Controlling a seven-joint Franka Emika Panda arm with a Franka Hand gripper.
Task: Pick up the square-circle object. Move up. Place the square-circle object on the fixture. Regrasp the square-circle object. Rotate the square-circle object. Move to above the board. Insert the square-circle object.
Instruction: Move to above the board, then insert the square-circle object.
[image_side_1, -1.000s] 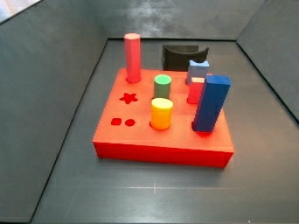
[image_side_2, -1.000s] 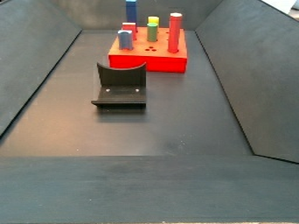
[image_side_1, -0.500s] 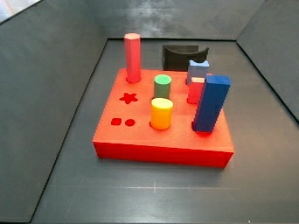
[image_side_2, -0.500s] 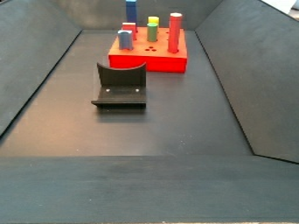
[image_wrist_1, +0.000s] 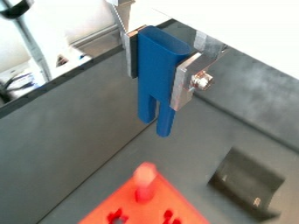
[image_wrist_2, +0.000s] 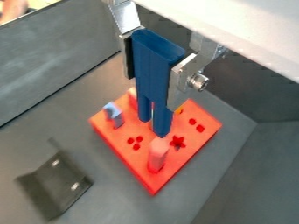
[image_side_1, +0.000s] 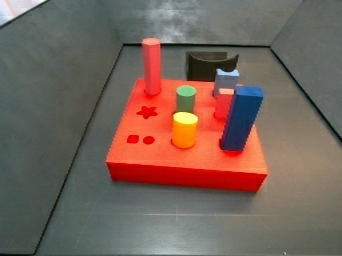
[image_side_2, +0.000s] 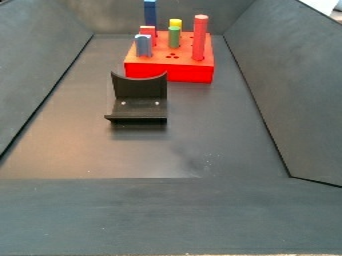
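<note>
Gripper (image_wrist_1: 160, 63) position: high above the floor, visible in both wrist views only; its silver fingers (image_wrist_2: 184, 72) are clamped on the square-circle object (image_wrist_1: 156, 77), a dark-blue piece hanging downward between them, its lower end split into two prongs in a wrist view (image_wrist_2: 151, 83). Board (image_side_1: 187, 140): red slab lying flat on the floor, carrying a red cylinder (image_side_1: 152, 65), a green peg (image_side_1: 186, 100), a yellow peg (image_side_1: 185, 130) and a tall blue prism (image_side_1: 242, 118). Fixture (image_side_2: 136, 98): black bracket on the floor, near the board, unoccupied.
</note>
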